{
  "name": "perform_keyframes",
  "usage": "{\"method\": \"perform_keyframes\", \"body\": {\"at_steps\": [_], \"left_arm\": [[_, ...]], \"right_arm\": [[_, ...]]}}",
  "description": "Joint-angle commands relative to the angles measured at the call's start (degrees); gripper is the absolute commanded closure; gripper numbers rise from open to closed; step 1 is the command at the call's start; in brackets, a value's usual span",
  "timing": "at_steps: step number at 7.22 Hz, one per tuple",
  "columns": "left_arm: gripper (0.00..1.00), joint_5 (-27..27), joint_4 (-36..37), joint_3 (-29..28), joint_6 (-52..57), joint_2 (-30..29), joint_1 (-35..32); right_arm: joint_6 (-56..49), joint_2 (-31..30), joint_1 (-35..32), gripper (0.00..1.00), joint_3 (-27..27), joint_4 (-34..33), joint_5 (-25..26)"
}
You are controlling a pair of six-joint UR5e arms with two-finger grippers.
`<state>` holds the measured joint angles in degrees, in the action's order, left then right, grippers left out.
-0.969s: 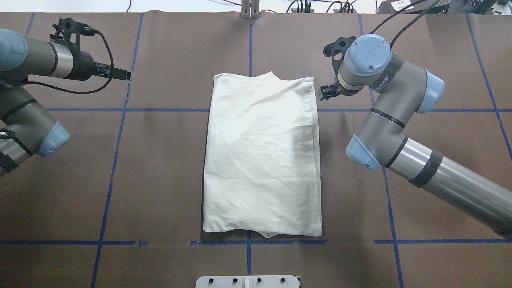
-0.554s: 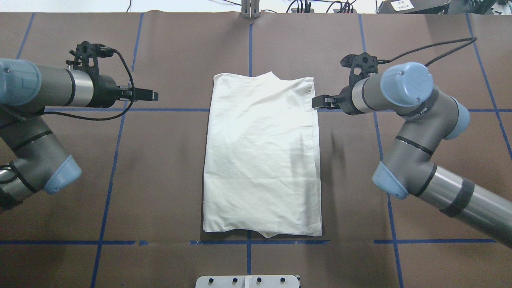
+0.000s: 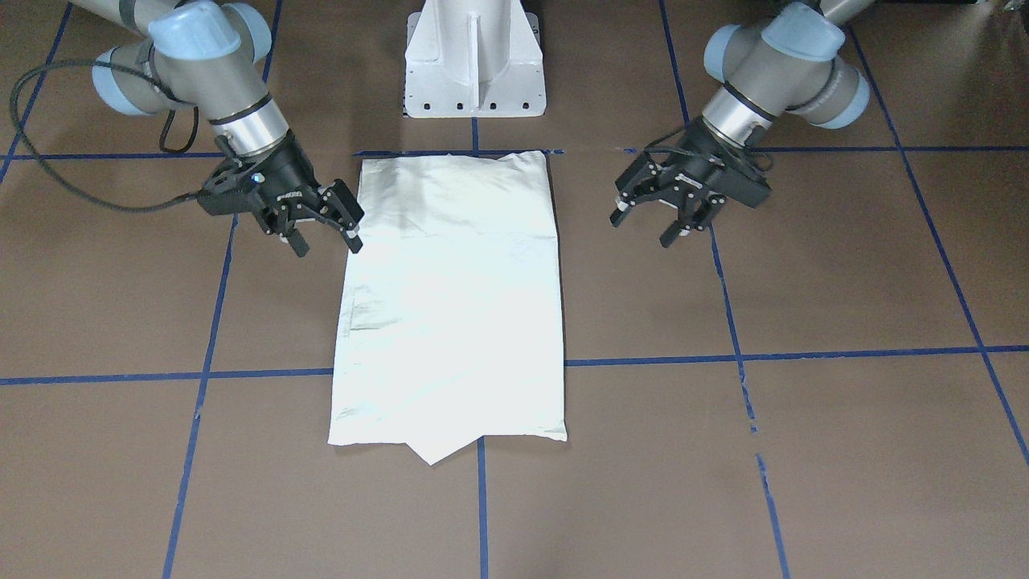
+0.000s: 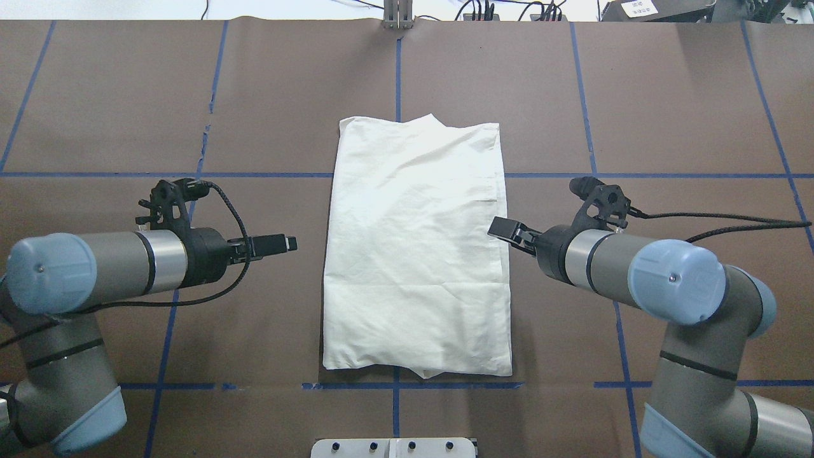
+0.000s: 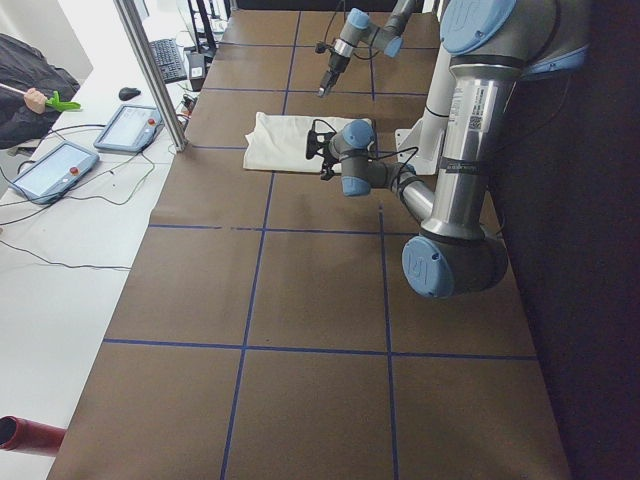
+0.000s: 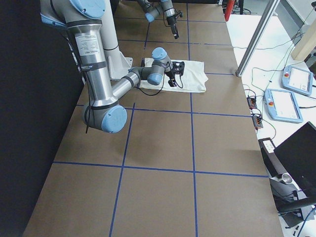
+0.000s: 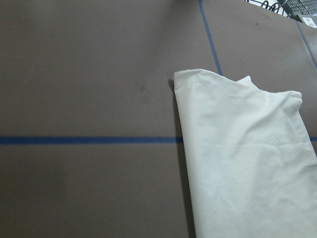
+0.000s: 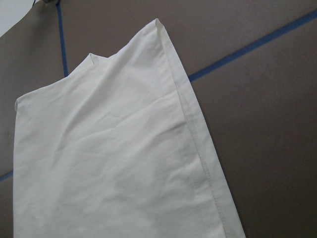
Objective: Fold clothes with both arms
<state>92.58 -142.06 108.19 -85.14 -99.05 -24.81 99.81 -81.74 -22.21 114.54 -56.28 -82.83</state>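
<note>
Shirt (image 4: 413, 248), folded to a tall cream-white rectangle, lies flat at the centre of your brown counter (image 4: 254, 95), its long sides running from 12 o'clock to 6 o'clock in the overhead view, plain cloth uppermost. You have one arm on each flank. From 9 o'clock the left arm (image 4: 95, 273) reaches in level. The left fingers (image 4: 273, 243) stop just short of the cloth, with a strip of bare counter between them and the shirt's edge; your front-facing camera shows them spread apart and holding nothing. From 3 o'clock the right arm (image 4: 604, 261) mirrors it. The right fingers (image 4: 505, 227), likewise parted and empty, point at the hemmed edge with their tips right at it; they hover above the fabric without touching it. A small peak of cloth sticks out past the shirt's 12 o'clock end. A smaller fold peeps from under the 6 o'clock end, just beside a blue tape line (image 4: 445, 385). Farther toward 6 o'clock stands the white pedestal base (image 3: 474, 56).
</note>
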Motion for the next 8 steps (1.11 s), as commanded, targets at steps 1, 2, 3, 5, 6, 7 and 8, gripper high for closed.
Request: {"method": "perform_keyframes", "body": {"at_steps": [1, 2, 3, 5, 6, 7, 8], "left_arm": [[0.26, -8.4, 0.1, 1.0, -12.6, 0.7, 9.1], [0.41, -10.7, 1.6, 0.9, -15.7, 0.6, 12.1], [0.40, -11.0, 6.0, 0.7, -19.8, -1.0, 14.5], [0.39, -12.5, 7.4, -0.3, -21.3, -3.4, 16.4], [0.39, -12.6, 7.4, -1.0, -21.3, -3.5, 17.0], [0.39, -12.6, 7.4, -1.6, -21.3, -3.5, 17.4], [0.39, -12.6, 7.4, -1.9, -21.3, -3.5, 17.9]], "right_arm": [[4.2, -3.7, 6.1, 0.00, 4.4, 0.2, 7.0], [4.2, -3.7, 6.4, 0.00, 4.7, 0.2, 7.1], [4.2, -3.7, 6.4, 0.00, 4.8, 0.2, 7.1], [4.2, -3.6, 6.5, 0.00, 4.8, 0.2, 7.2], [4.2, -3.6, 6.5, 0.00, 4.7, 0.2, 7.2], [4.2, -3.6, 6.5, 0.00, 4.7, 0.2, 7.2], [4.2, -3.5, 6.5, 0.00, 4.7, 0.2, 7.2]]}}
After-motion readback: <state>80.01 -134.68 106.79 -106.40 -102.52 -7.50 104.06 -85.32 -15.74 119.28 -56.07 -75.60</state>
